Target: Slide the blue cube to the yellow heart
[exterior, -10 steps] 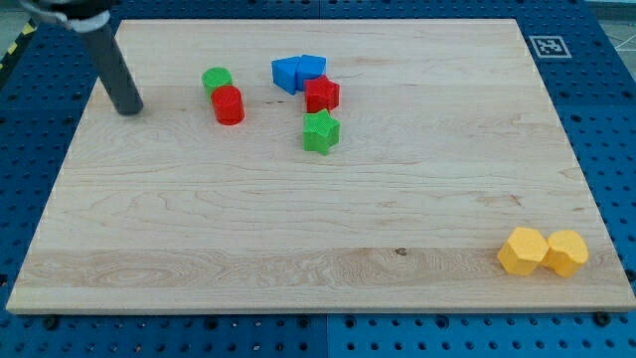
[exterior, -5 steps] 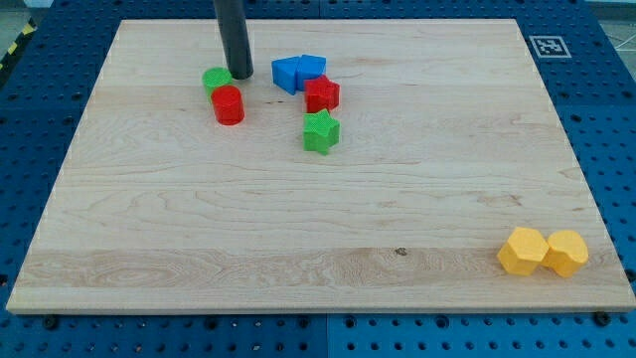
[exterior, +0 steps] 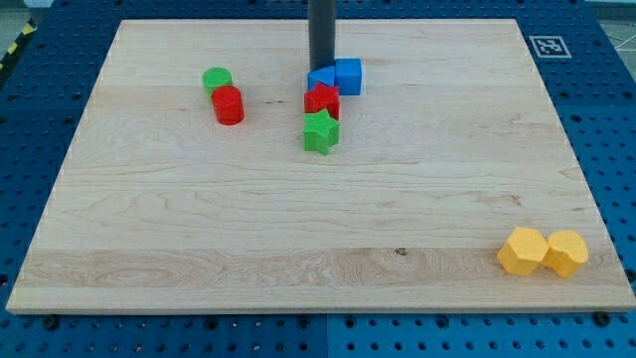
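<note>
A: Eight blocks on the desk point(exterior: 199, 249). Where's the rod?

B: Rod point(exterior: 321, 35) comes down from the view's top, approx. upright. My tip point(exterior: 321, 70) sits at the upper left of the blue cluster, touching or just beside it; can't tell which.

A: The tool, open or closed?

B: No tool fitted, just the rod, so nothing opens, closes or grips.

A: Blue cube?

B: Blue cube point(exterior: 348, 76) is right of my tip, upper centre of the desk. A second blue block point(exterior: 320, 81), shape unclear, lies against its left side, partly in front of the rod.

A: Neighbours?

B: Red block point(exterior: 321, 99) directly below the blue pair, touching; green star point(exterior: 320, 131) below that. Green cylinder point(exterior: 217, 80) and red cylinder point(exterior: 228, 104) sit together further left, well apart from the cluster.

A: Yellow heart?

B: Two yellow blocks touch at lower right. The right one reads as the yellow heart point(exterior: 567, 253); left one is a yellow block point(exterior: 523, 250), approx. hexagonal. Both well apart from the blue cube.
</note>
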Motion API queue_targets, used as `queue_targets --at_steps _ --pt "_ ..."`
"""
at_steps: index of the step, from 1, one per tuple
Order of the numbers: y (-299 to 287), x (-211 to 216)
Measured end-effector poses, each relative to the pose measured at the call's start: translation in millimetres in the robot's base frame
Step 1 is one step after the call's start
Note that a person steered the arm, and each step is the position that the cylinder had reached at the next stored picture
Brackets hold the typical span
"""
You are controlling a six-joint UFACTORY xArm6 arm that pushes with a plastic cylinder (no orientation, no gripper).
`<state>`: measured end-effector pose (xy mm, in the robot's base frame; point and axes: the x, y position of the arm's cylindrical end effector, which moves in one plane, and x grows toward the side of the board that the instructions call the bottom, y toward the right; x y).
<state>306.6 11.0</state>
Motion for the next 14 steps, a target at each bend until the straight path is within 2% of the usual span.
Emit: queue_targets --at_steps 4,7,11,12,14 --pt "65.0 9.6" --pt "73.1 76.5" --pt "164.8 120.1" --pt "198.4 126.3" --pt "229.7 131.2"
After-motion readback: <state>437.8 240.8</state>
